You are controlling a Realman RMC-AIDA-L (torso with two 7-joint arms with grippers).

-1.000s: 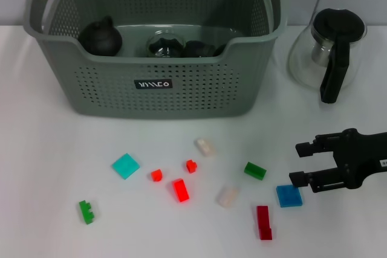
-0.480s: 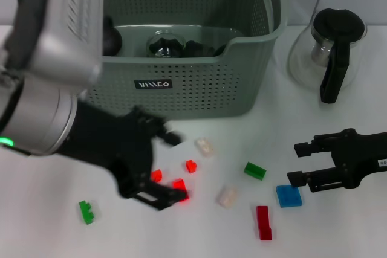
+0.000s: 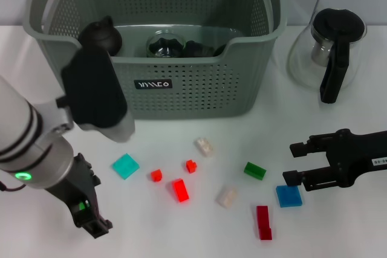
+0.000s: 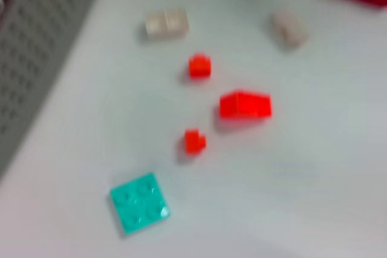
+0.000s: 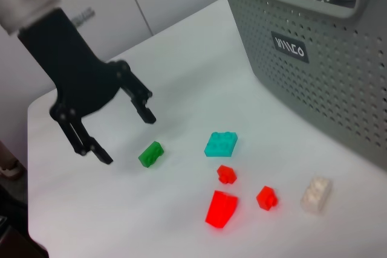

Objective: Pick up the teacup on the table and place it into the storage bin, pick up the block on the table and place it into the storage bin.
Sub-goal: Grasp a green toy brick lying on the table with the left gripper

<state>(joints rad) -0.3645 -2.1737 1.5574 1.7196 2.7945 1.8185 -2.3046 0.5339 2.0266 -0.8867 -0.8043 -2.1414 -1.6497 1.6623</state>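
The left gripper hangs at the near left of the white surface, its black jaws spread wide and holding nothing, poised just above a small green block that lies between the fingertips. The right gripper sits low at the near right, jaws likewise parted wide and empty, with a blue square block on the surface well below its nearer finger. Loose pieces are scattered across the surface between the two arms: a teal square block nearest the left arm, then a small red block, a larger red block and another small red block clustered at centre, a pale cream block a little farther back, a second pale block nearer the front, a green block to the right of centre, and a dark red block at the near edge. Beyond them stands the storage bin, a grey-green perforated basket with orange handle tabs and a black label on its front, already holding a dark round teapot at its left end, a glass vessel in the middle and a dark teacup beside that. A glass carafe with black lid and handle stands on the surface to the right of the bin.
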